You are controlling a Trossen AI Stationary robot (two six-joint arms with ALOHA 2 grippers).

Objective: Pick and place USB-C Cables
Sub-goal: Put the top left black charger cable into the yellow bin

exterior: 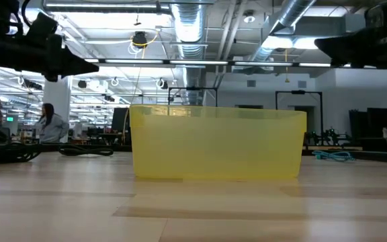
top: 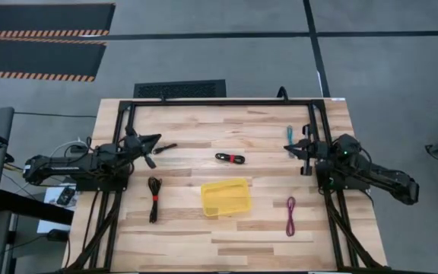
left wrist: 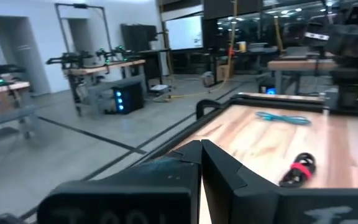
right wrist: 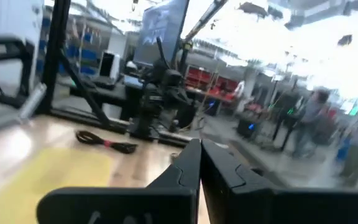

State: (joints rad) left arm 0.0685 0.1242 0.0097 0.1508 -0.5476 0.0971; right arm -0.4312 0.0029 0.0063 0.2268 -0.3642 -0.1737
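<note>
Several cables lie flat on the wooden table. A black cable with a red band (top: 230, 158) lies at the middle, and it also shows in the left wrist view (left wrist: 298, 171). Another black one (top: 154, 199) lies near the left. A small black one (top: 166, 148) lies just past my left gripper (top: 157, 139). A teal cable (top: 289, 133) lies at the far right, and a magenta one (top: 290, 215) at the near right. My left gripper (left wrist: 201, 148) and my right gripper (right wrist: 199, 144) are both shut and empty, above the table. My right gripper (top: 291, 148) hangs near the teal cable.
A yellow rectangular bin (top: 226, 197) stands at the table's middle near side and fills the low view (exterior: 217, 142). A black metal frame (top: 219, 103) runs along the far edge and both sides. People show in the room beyond the table.
</note>
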